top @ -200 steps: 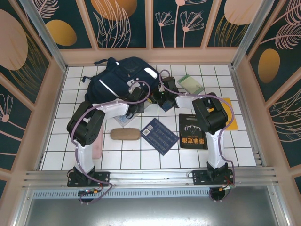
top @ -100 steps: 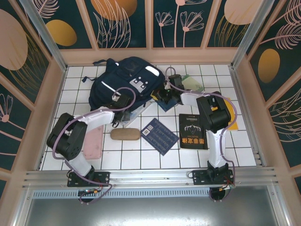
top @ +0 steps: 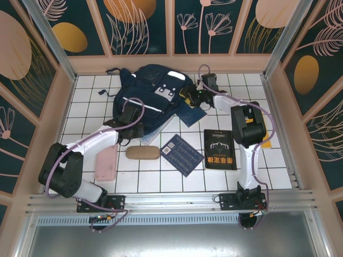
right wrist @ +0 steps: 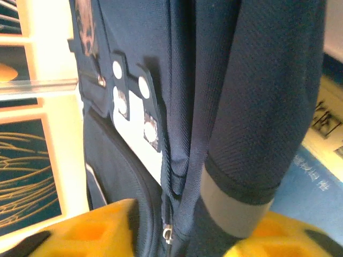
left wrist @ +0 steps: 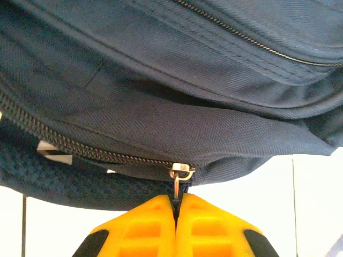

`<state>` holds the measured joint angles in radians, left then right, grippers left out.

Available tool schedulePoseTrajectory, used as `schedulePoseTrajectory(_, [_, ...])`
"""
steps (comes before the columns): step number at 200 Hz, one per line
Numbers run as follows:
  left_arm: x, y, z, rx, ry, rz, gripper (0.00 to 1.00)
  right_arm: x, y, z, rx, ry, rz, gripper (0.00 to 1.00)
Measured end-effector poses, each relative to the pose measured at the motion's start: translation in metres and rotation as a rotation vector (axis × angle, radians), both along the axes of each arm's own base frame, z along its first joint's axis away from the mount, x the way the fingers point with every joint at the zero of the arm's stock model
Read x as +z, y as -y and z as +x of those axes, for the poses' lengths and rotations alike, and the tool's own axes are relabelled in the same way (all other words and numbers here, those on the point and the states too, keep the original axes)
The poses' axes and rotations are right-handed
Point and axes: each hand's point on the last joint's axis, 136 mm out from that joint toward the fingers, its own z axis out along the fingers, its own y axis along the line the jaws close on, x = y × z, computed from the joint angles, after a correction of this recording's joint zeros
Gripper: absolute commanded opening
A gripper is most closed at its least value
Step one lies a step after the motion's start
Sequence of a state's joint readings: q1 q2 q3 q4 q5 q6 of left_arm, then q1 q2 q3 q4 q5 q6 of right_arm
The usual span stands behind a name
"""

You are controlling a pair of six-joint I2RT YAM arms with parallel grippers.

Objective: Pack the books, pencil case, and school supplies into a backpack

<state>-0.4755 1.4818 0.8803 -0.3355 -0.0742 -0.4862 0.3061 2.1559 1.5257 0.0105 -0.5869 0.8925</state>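
One change: my right gripper (right wrist: 185,231), earlier shut, is spreading round the backpack's (top: 153,85) woven strap (right wrist: 241,134); left gripper (left wrist: 176,202) is pinching metal zipper pull (left wrist: 177,184).

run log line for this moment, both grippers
left gripper: shut on zipper pull | right gripper: open around backpack strap | unpacked: black book, tan pouch, pink case on table

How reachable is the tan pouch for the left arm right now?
Probably yes, but not immediately: the left fingers are shut on the zipper pull of the backpack. The tan pouch lies uncovered beside that forearm, so it must release first.
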Motion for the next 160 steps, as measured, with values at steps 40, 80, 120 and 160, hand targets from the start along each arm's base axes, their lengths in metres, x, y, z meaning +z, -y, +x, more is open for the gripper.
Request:
schedulePoseTrajectory(40, [0.017, 0.042, 0.002, -0.122, 0.021, -0.093, 0.0, -0.011, 0.02, -0.015, -0.065, -0.014, -0.126, 0.62])
schedulePoseTrajectory(80, [0.014, 0.07, -0.006, -0.201, 0.0, -0.13, 0.0, 0.016, 0.021, -0.071, -0.063, 0.003, -0.168, 0.62])
schedulePoseTrajectory(120, [0.015, 0.077, -0.011, -0.227, -0.01, -0.152, 0.0, 0.009, -0.022, -0.121, 0.025, -0.04, -0.109, 0.6])
schedulePoseTrajectory(160, [0.018, 0.078, -0.021, -0.246, -0.009, -0.165, 0.0, -0.012, -0.058, -0.138, 0.068, -0.11, -0.037, 0.53])
